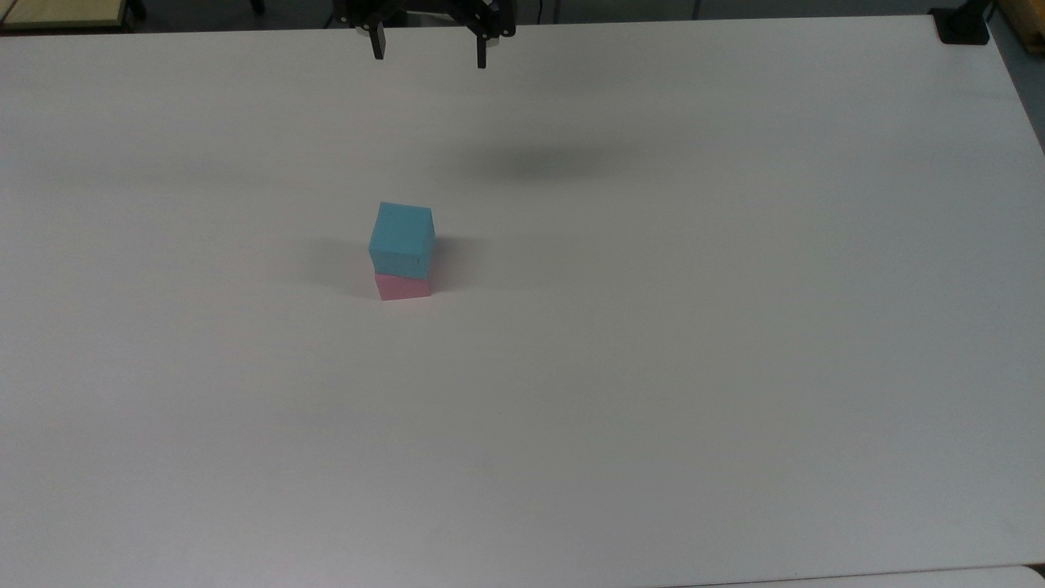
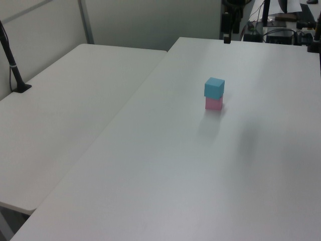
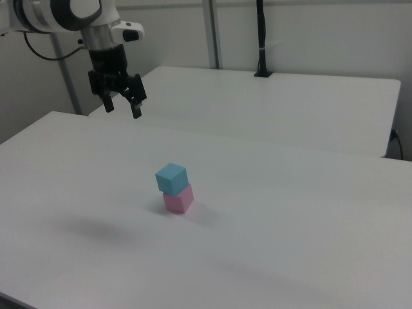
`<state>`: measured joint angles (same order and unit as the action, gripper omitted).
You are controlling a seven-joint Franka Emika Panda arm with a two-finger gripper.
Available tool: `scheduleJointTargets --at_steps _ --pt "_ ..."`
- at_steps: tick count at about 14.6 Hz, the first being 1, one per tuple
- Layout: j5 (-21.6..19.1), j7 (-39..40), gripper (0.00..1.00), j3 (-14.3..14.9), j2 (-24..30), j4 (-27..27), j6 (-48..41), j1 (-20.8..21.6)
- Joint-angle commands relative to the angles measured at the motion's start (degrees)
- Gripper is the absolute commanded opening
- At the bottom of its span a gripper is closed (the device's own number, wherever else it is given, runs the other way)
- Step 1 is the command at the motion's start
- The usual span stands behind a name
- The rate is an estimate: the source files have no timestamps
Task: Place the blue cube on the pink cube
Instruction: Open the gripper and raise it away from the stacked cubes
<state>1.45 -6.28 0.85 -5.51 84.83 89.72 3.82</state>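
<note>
Blue cube (image 1: 401, 239) sits squarely on the pink cube (image 1: 402, 287), left of centre in the top view, on the white table (image 1: 735, 327). We judge the stacking done, with nothing left but to park the arm. Our gripper (image 1: 428, 49) hangs at the top edge of the top view, fingers spread apart and empty, well clear of the stack.

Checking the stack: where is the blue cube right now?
The blue cube sits on top of the pink cube, left of centre on the white table in the top view, untouched by the gripper.
</note>
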Motion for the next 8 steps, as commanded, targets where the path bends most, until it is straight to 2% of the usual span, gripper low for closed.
scheduleJointTargets --at_steps 1,4,8 --pt "-1.36 1.80 1.00 0.73 0.94 2.19 -0.07 0.13" --pt "-2.32 2.06 1.00 2.57 1.03 1.83 -0.07 0.22" --pt "-2.41 1.54 1.00 2.75 1.03 1.83 0.02 0.31"
